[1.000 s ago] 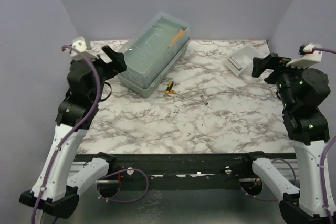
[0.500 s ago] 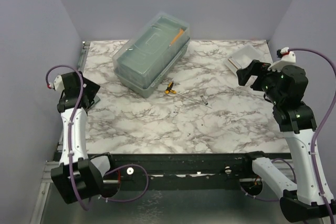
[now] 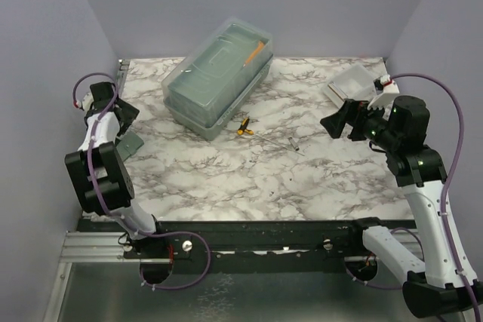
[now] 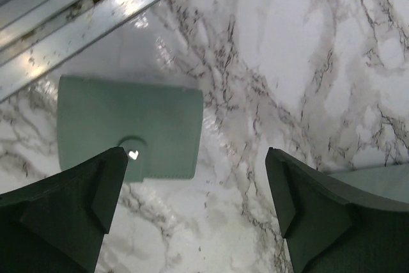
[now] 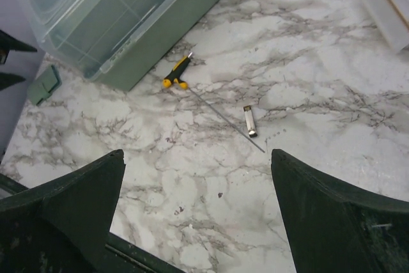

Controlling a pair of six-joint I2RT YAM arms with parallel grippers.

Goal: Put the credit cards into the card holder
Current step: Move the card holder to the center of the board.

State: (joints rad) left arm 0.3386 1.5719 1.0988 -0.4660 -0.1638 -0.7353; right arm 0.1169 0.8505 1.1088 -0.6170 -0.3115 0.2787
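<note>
Two claws, both spread wide, nothing in either. Left gripper (image 4: 195, 158) hangs just above the card holder (image 4: 128, 126), which lies folded shut on the marble table (image 3: 249, 179) at its left edge, beside the metal rail (image 4: 96, 17). The holder sits off toward the left finger, not centred between the two. Right gripper (image 5: 197, 155) hovers in the air over the right side, facing across the table. Reads as the very start: reaching for the holder. Next move, my guess: centre the left claw, drop, then pin or open the flap. It's flat, so an edge grab looks fiddly. Count: one holder, one translucent lidded box (image 3: 219, 77), one yellow-handled tool (image 3: 243, 126), one small metal piece (image 5: 250, 121) near it, one white tray (image 3: 355, 79). Credit cards: none in plain sight. Something thin stands in the tray, possibly them, can't tell.
</note>
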